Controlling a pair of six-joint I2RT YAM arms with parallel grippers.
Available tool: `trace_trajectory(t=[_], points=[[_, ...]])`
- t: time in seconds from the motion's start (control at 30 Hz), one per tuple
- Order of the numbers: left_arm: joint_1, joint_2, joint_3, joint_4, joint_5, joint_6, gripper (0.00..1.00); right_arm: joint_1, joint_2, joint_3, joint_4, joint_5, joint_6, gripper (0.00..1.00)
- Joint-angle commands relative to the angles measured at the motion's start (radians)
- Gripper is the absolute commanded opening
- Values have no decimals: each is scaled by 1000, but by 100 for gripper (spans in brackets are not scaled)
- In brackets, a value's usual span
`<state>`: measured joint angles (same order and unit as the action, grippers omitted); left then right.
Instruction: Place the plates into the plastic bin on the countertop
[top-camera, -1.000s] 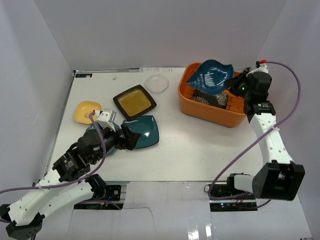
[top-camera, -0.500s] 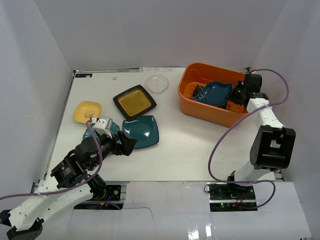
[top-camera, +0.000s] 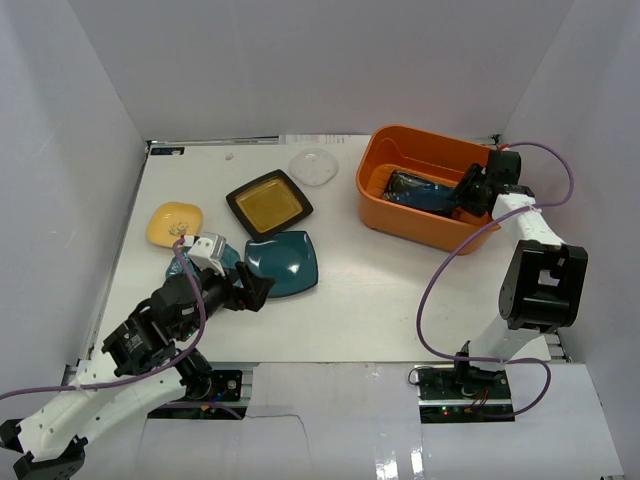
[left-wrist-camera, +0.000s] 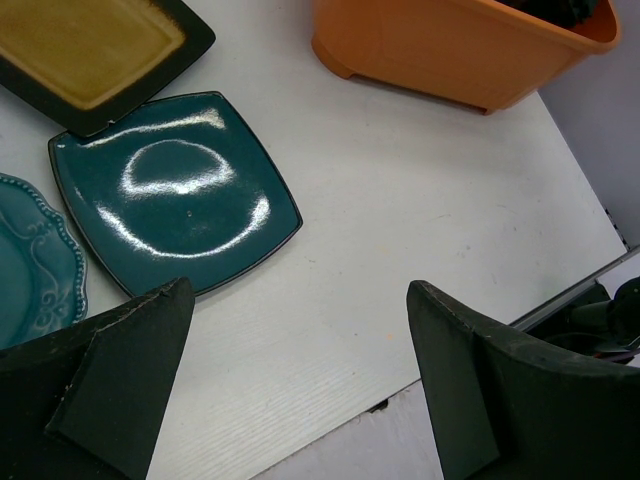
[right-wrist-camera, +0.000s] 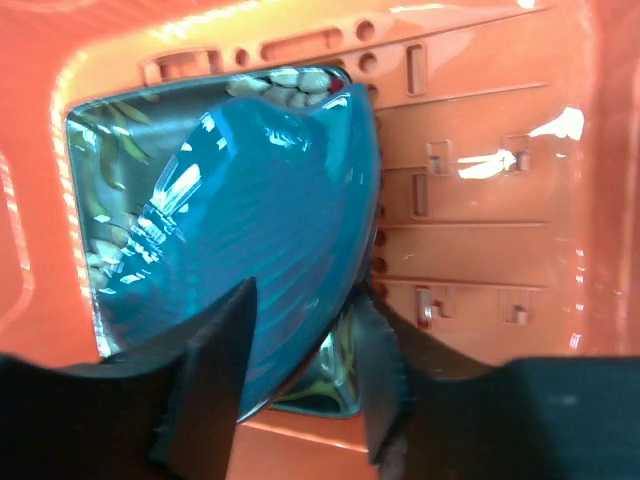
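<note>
**Orange bin (top-camera: 410, 222) holds two plates; five lie on the counter (top-camera: 380, 300)**

Much of the bin's contents is masked. In the overhead view the right arm reaches over the far-right rim and covers that end of the tub. The wrist view fills the gap. The right gripper (right-wrist-camera: 305, 310) is down inside the bin, and its dark fingers (right-wrist-camera: 205, 380) straddle the near rim of the leaf plate (right-wrist-camera: 250, 230). The gap between them is narrow. They are opening and letting go of the rim.

The leaf plate is glossy blue and pointed. It lies on the floral plate (right-wrist-camera: 95, 165), which shows only as a shiny dark strip along the left and top edges. Beside them the bin's floor is bare moulded plastic with slots and round holes.

The left gripper (left-wrist-camera: 300, 300) hovers over the counter with its fingers spread wide and nothing between them. Just ahead of it lies the teal square (left-wrist-camera: 175, 190), a glazed plate with rounded corners that reflects the lights. Beside it, the scalloped plate (left-wrist-camera: 30, 265) is cut off by the frame, and from above it is mostly hidden under the left arm. Its beaded edge and raised scrollwork show.

The amber plate (left-wrist-camera: 90, 45) is black-rimmed and square. It touches or overlaps the teal square's far edge. The yellow plate (top-camera: 174, 222) sits near the left wall. A clear disc (top-camera: 314, 166) is hard to make out against the white top.
</note>
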<state>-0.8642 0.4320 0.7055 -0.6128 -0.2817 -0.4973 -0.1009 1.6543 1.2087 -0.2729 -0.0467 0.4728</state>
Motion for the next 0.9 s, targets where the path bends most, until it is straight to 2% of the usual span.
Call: trace_trajectory(t=[0.0,0.07,0.17,0.27,0.4,0.43,0.53,0.57,0.6,0.7,0.73,0.77,0.87], points=[[2,10,-6,15,-8,3,98,3,-7,58,-3,39,-45,55],[2,14,-6,13,-7,3,98,3,-17,69,-31,77,-63,68],[2,13,-5,15,-8,3,98,4,-45,89,-58,102,-86,78],[2,16,-6,15,-11,3,98,6,-115,98,-65,105,-99,93],[4,22,-6,13,-19,3,98,41,-250,55,-28,58,-106,96],[2,25,-6,13,-20,3,98,52,-283,10,-11,6,-103,96],[2,39,-1,12,-30,6,98,168,-416,-104,55,-21,-86,90],[2,43,-1,13,-33,8,98,256,-476,-141,75,-21,-76,89],[2,53,0,12,-40,9,98,307,-504,-181,136,-39,-36,80],[2,68,9,12,-57,16,98,487,-571,-386,272,-61,97,62],[2,77,17,13,-68,22,98,525,-568,-443,404,-86,133,39],[2,82,22,12,-73,25,98,596,-558,-530,453,-93,166,34],[2,106,37,13,-96,32,98,708,-473,-624,638,-73,259,33]])
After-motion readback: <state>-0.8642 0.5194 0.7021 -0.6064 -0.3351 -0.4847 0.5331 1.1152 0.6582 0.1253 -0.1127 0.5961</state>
